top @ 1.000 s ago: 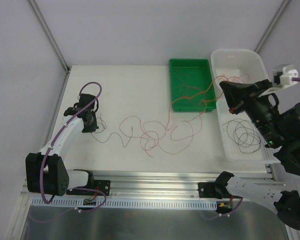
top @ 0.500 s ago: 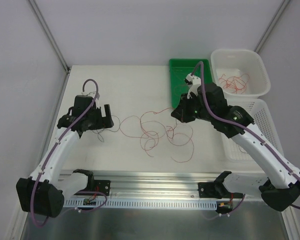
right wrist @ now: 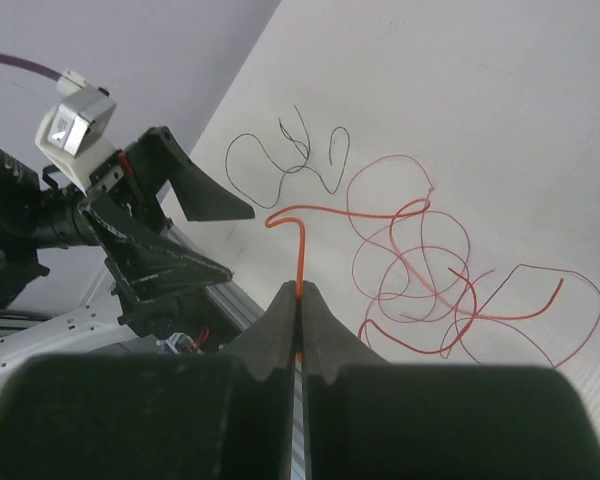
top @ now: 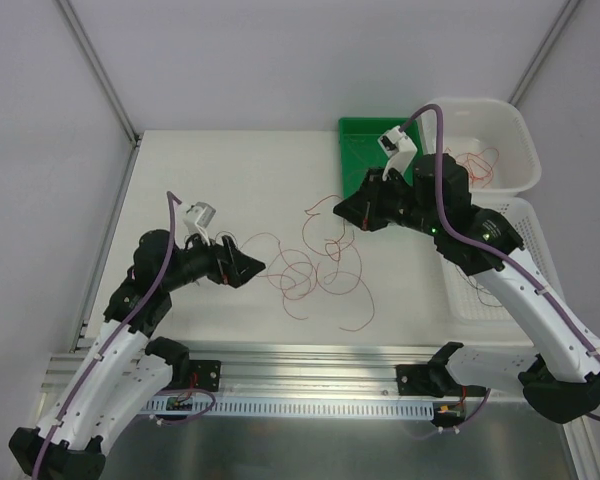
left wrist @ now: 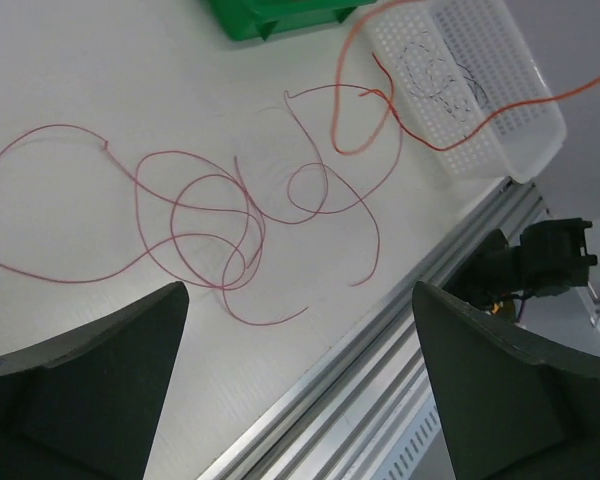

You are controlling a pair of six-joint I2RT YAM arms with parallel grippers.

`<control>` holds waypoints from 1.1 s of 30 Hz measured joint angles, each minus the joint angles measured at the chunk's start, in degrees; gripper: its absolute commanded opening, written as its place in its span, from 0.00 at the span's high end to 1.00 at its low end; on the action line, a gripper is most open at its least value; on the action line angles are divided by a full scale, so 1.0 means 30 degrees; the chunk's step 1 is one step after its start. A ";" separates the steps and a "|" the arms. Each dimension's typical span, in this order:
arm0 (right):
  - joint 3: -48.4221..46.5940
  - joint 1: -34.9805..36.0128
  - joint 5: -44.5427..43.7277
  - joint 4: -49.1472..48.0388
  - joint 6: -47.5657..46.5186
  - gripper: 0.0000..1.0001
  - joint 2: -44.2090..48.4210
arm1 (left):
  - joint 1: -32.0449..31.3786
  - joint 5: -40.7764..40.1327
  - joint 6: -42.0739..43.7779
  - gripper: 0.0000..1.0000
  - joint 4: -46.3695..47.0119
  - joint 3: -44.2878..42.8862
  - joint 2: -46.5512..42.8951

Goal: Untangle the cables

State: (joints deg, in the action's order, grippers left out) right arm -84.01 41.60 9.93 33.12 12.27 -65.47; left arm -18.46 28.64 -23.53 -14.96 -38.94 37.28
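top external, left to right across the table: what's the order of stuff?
left gripper → red cables → green tray → white tub

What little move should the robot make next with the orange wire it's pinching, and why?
Probably raise the right gripper a bit higher, drawing the orange cable up and away from the red loops. It is shut on that cable, which seems to trail down into the loops on the table. The left gripper is open, gripping nothing.
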 measured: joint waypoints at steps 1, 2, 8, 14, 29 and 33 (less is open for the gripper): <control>0.0000 0.0000 0.0000 -0.0131 0.0117 0.98 0.0000 | -0.0306 0.0058 -0.0211 0.06 0.0532 0.0546 -0.0379; 0.0000 0.0000 0.0000 -0.0262 0.0233 0.98 0.0000 | -0.0743 0.0080 -0.0474 0.07 0.1290 0.1231 -0.0809; -0.0102 0.0000 -0.0029 -0.1042 0.0860 0.98 0.0000 | -0.3024 -0.0998 -0.1158 0.07 0.4466 0.3206 -0.0306; -0.0656 0.0000 -0.0080 -0.1698 0.1275 0.98 0.0000 | -0.7096 -0.4029 -0.0816 0.07 0.8145 0.4226 0.2616; -0.0386 0.0044 -0.0007 -0.2703 0.2084 0.98 0.0095 | -1.4010 -1.2852 0.3563 0.11 1.8586 0.4561 1.2233; -0.0015 0.0058 -0.0007 -0.2761 0.2200 0.98 0.0364 | -1.4564 -1.4098 0.4488 0.34 2.0939 0.4284 1.4090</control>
State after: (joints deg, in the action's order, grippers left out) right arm -84.05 41.78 9.91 24.84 18.87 -64.38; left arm -62.15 -13.65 -10.07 47.86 -26.09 79.55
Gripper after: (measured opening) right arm 0.024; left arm 0.784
